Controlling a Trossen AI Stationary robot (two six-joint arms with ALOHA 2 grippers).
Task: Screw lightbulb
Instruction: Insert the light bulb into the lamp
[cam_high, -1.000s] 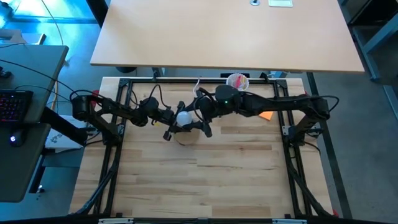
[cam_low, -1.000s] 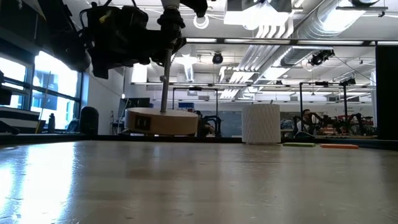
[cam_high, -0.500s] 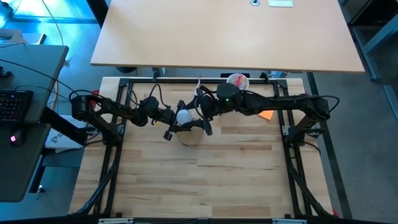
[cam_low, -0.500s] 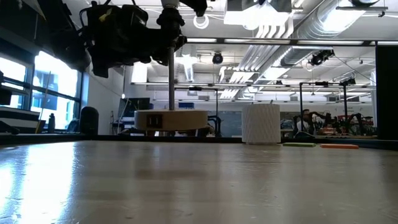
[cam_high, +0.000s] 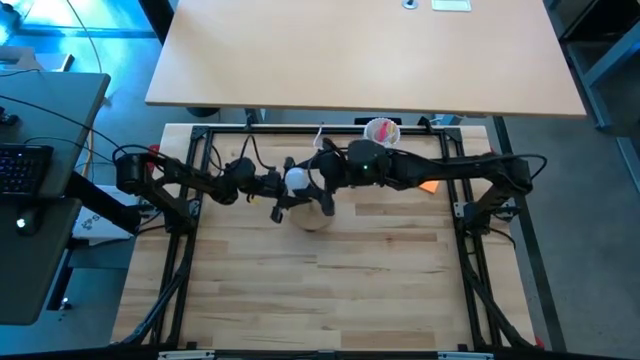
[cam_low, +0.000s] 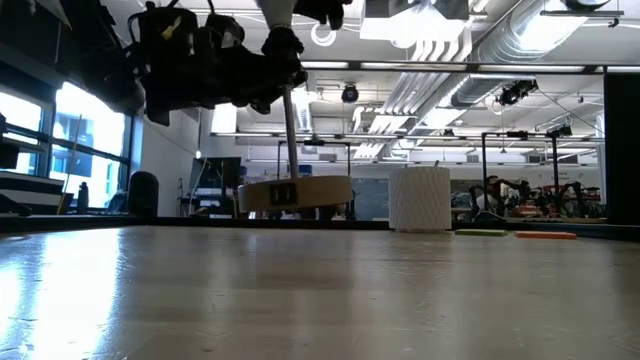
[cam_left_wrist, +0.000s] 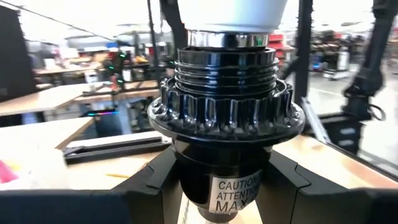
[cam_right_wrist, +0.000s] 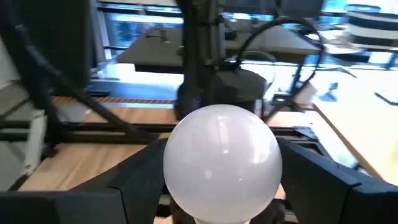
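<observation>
The lightbulb (cam_high: 296, 180) is seen in the upper middle of the high view, above the rear part of the table (cam_high: 330, 290), between the two grippers; its white globe fills the centre of the right wrist view (cam_right_wrist: 222, 163), and its silvery base is seated in the top of a black socket (cam_left_wrist: 226, 93) in the left wrist view. The left gripper (cam_high: 283, 192) is reached in from the left of the high view; its fingers (cam_left_wrist: 155, 177) are closed narrowly on the socket's lower neck, one to each side. The right gripper (cam_high: 318, 186) is reached in from the right; its fingers (cam_right_wrist: 140, 171) are set around the globe, though contact at the pads cannot be told. In the low view a thin rod (cam_low: 291, 135) is seen running down from the dark gripper mass at upper left to a wooden disc (cam_low: 295, 193), which is tilted and lifted clear of the table. A white ribbed cup (cam_low: 419, 198) stands well apart to the disc's right, near the table's rear edge (cam_high: 381, 131); an orange piece (cam_high: 428, 185) lies beside the right arm. The front and middle of the table are open; a black frame (cam_high: 186, 250) borders its sides.
</observation>
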